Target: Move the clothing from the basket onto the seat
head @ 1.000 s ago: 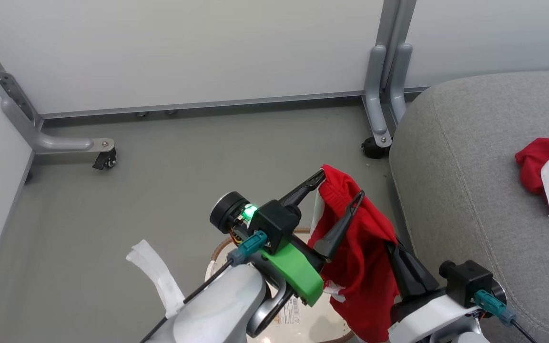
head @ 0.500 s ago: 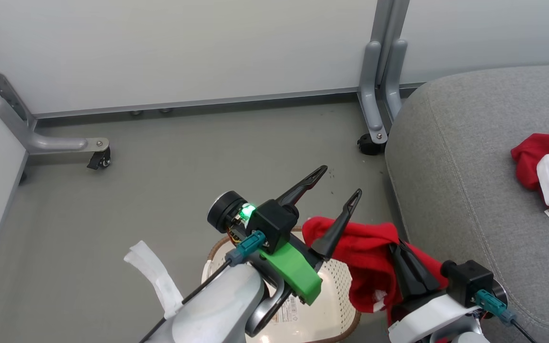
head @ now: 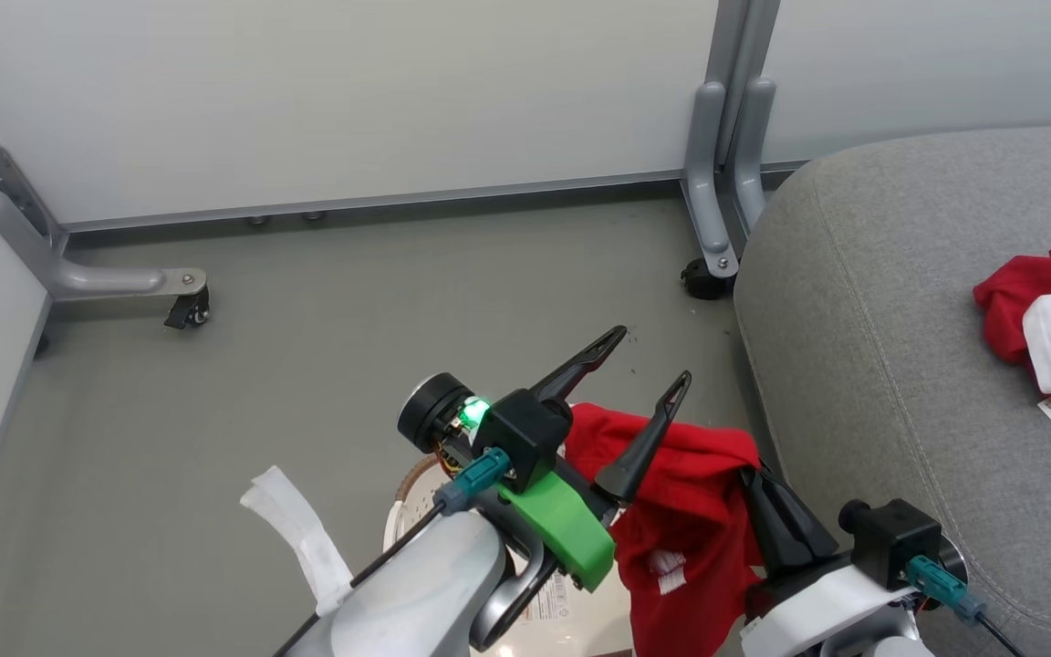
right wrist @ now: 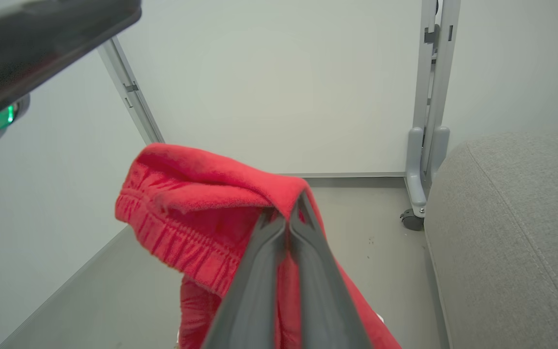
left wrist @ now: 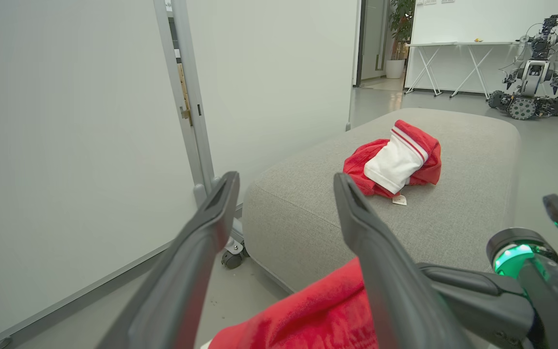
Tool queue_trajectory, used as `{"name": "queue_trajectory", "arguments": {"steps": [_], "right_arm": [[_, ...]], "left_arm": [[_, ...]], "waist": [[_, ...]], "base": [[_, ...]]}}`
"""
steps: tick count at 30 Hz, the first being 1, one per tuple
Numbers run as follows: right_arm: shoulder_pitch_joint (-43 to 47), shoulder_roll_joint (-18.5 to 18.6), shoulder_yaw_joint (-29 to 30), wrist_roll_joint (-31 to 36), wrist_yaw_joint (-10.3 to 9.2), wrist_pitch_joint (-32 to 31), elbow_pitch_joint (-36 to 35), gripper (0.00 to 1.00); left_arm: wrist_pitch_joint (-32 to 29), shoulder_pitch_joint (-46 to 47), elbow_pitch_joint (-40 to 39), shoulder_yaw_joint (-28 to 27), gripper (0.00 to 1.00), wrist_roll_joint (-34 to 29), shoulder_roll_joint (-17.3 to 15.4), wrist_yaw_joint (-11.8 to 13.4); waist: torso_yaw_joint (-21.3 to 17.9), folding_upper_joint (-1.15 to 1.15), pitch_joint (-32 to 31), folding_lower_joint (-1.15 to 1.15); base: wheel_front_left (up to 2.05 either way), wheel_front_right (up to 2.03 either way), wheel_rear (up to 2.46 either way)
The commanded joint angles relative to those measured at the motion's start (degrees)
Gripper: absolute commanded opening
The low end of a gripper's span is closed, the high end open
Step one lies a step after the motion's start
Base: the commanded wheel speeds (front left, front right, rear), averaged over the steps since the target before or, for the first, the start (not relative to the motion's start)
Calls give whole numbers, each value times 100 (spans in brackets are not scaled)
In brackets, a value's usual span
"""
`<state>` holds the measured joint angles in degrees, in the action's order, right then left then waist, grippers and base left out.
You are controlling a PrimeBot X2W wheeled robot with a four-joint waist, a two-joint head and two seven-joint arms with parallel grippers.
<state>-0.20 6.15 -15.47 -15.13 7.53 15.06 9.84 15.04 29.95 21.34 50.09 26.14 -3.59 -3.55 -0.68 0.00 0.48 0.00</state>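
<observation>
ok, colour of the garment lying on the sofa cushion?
Red garment with a white, red-striped panel; left wrist view shows it best.

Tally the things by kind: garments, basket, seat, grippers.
Garments: 2 (loose garment on the seat, held garment pinched by the shut right gripper)
Basket: 1
Seat: 1
Grippers: 2 (left gripper open)
Total: 6
</observation>
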Motion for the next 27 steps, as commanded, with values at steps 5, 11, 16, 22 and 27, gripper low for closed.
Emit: {"name": "queue_trajectory", "arguments": {"steps": [5, 11, 16, 22, 27], "right_arm": [[-62, 55, 36, -35, -8, 17, -73, 0], [-120, 84, 187, 9, -8, 17, -186, 0], [-134, 131, 340, 65, -8, 17, -329, 0], [-18, 177, 643, 137, -7, 17, -564, 0], [73, 188, 912, 198, -8, 17, -765, 0]], "left_arm": [[20, -162, 51, -54, 100, -52, -56, 19], [13, -344, 70, -127, 100, -12, -175, 72], [13, -561, 41, -256, 100, -33, -286, 122], [12, -970, -243, -617, 100, -161, -361, 187], [13, -1356, -557, -947, 100, -376, -383, 196]], "waist": [[-170, 0, 32, 0], [-550, 0, 120, 0], [-1038, 0, 189, 0], [-1641, 0, 222, 0], [-2113, 0, 223, 0]], "base": [[0, 0, 0], [0, 0, 0], [0, 0, 0], [0, 0, 0], [0, 0, 0]]}}
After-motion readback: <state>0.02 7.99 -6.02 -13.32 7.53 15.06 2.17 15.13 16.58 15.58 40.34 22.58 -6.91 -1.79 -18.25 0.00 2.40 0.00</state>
